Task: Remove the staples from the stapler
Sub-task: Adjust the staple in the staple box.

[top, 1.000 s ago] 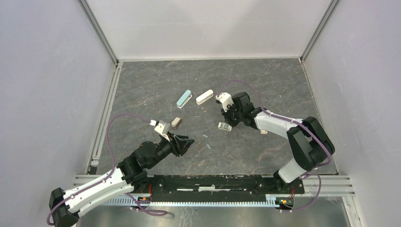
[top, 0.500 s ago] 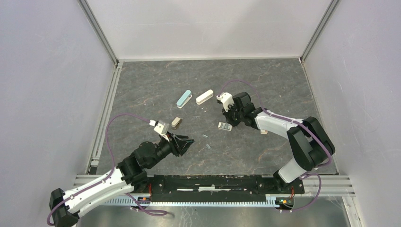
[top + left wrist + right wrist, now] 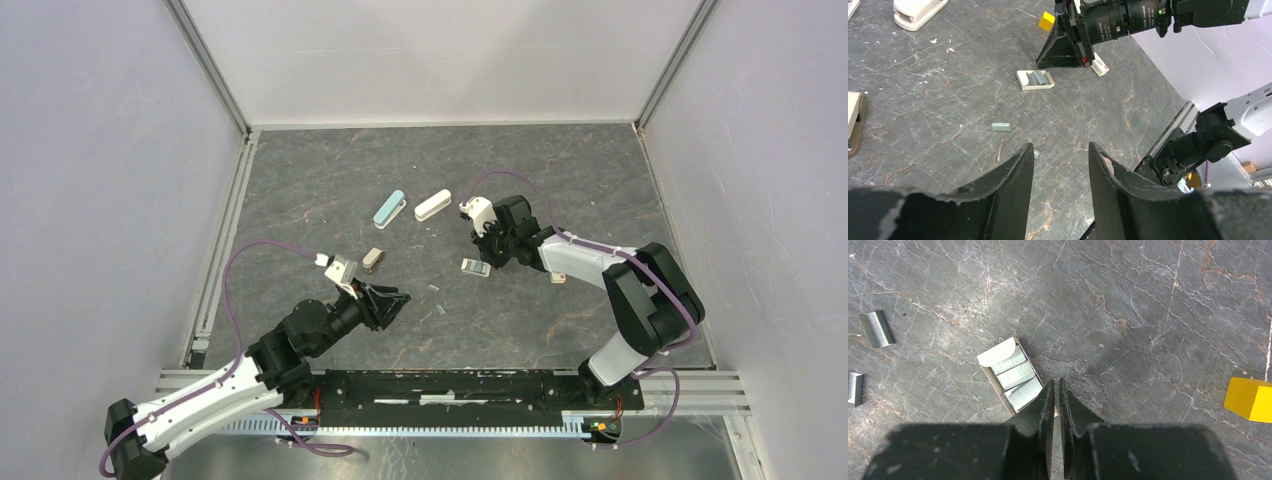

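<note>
1. Lying loose on the dark marbled table [image 3: 300,180] are two short silvery strips of staples [image 3: 434,288]. The second strip [image 3: 440,310] sits just at the first's 5 o'clock, the two close but apart. Nothing holds either of them.
2. The left gripper [image 3: 395,300] hovers near the strips at their 9 o'clock. Its jaws stand partly open with nothing between them, and the left wrist view shows bare table through the gap. One strip [image 3: 1001,127] lies ahead in that view, and the other peeks out beside the left finger.
3. One small open box [image 3: 475,267] rests at about 2 o'clock from the loose strips. The right wrist view shows three more staple strips packed in it side by side.
4. The right gripper [image 3: 1055,387] is closed to a thin slit and grips nothing. Its tips sit right at the box's near edge — whether they touch it cannot be told.
5. Three staplers lie on the table, none of them held:
   - a small tan stapler [image 3: 372,260] at 10 o'clock from the strips, near the left gripper
   - a teal stapler [image 3: 389,209] farther off at 11 o'clock
   - a white stapler [image 3: 433,205] at 12 o'clock, beside the teal one but apart from it
6. One yellow block [image 3: 1254,399] sits at 3 o'clock from the right fingertips in the right wrist view, well apart from the box.
</note>
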`<state>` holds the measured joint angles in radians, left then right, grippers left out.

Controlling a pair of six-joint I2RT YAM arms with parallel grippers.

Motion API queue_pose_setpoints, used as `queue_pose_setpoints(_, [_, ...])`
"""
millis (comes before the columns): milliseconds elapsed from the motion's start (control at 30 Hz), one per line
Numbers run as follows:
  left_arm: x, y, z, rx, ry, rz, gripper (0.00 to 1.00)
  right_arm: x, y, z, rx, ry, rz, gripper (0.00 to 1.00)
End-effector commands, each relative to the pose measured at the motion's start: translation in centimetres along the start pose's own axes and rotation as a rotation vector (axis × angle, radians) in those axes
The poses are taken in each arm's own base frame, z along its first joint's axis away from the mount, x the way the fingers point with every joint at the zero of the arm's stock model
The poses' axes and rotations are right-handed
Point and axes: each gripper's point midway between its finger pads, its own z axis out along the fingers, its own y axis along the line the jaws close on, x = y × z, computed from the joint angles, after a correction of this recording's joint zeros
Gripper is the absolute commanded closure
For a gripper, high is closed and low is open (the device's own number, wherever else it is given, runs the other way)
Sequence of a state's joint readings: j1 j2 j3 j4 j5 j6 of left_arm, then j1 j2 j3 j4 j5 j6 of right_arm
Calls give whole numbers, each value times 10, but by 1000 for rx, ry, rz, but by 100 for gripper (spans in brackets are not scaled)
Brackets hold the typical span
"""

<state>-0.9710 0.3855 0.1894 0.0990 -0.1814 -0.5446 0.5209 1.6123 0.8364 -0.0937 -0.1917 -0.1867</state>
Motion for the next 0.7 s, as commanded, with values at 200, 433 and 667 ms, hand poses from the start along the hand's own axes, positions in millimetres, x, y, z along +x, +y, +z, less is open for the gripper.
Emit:
queue_pose_setpoints(200, [-3, 2, -1, -3, -19, 18, 49, -17, 1, -6, -22, -55, -45, 88])
queue_pose_setpoints(433, [-3, 2, -1, -4, -18, 19, 49, -19, 5, -13, -32, -77, -68, 88])
queue_pose_setpoints(667, [-4, 1, -1, -1, -19, 15, 49, -24, 18, -12, -113, -98, -85, 88])
